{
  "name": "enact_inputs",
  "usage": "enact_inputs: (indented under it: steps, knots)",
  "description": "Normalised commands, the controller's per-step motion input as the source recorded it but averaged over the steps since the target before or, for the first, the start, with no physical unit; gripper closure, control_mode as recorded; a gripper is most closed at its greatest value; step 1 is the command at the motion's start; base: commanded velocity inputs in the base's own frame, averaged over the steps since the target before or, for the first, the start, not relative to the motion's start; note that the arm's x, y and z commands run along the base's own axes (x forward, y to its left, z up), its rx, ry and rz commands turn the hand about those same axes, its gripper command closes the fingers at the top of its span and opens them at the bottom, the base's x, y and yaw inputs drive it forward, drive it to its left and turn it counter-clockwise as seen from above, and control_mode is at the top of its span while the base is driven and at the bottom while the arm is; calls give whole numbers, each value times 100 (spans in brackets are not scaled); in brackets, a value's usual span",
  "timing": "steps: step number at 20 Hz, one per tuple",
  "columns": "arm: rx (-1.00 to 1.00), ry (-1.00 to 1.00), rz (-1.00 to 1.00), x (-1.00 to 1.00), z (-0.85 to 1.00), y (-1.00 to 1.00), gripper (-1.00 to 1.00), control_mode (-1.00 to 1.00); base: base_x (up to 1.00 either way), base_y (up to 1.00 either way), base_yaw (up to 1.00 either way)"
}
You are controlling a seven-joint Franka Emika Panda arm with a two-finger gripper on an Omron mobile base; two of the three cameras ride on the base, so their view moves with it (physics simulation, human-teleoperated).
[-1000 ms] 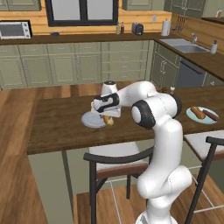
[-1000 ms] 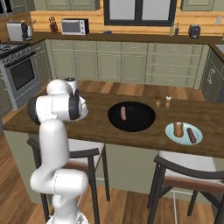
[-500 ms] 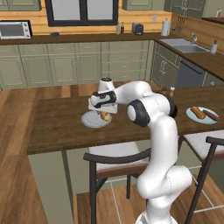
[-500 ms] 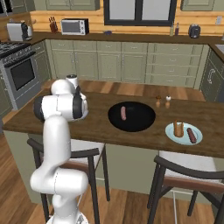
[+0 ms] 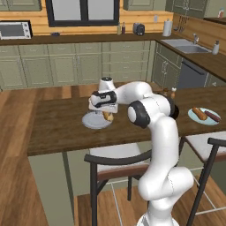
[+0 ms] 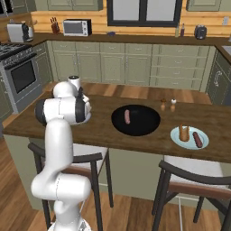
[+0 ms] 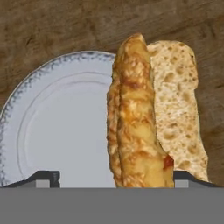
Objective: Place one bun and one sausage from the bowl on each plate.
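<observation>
Now, in the left base view the gripper (image 5: 106, 114) hangs over the grey-white plate (image 5: 93, 122) on the table (image 5: 57, 126), bun (image 5: 107, 116) beneath. In the right base view the black bowl (image 6: 136, 121) holds one sausage (image 6: 127, 116); the teal plate (image 6: 189, 137) at its 4 o'clock is filled. In the hand view the jaws stand wide, the bun lying over the plate's 3 o'clock rim. It looks soft and light; the sausage, probably firmer, wants a mid-length pinch.

A home kitchen, and I work at its wooden bench (image 6: 103, 131)
Green cabinets (image 6: 122, 67) line the walls around me, with a microwave (image 6: 75, 28), a stove (image 6: 20, 74), a sink (image 5: 187, 48), a dishwasher (image 5: 190, 77) and stools (image 6: 191, 189) at the bench
</observation>
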Motion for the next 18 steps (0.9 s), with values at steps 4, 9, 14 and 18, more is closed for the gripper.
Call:
enact_inputs:
  steps: [4, 9, 14, 18]
  knots:
    - [4, -20, 0, 0, -1, 0, -100, -100, 0, 0, 0]
    - [11, -39, 2, -4, 0, 1, -100, -100, 0, 0, 0]
    - [7, -42, 3, -28, -8, 2, -100, -100, 0, 0, 0]
    - [0, -19, 0, -11, -28, 1, -100, -100, 0, 0, 0]
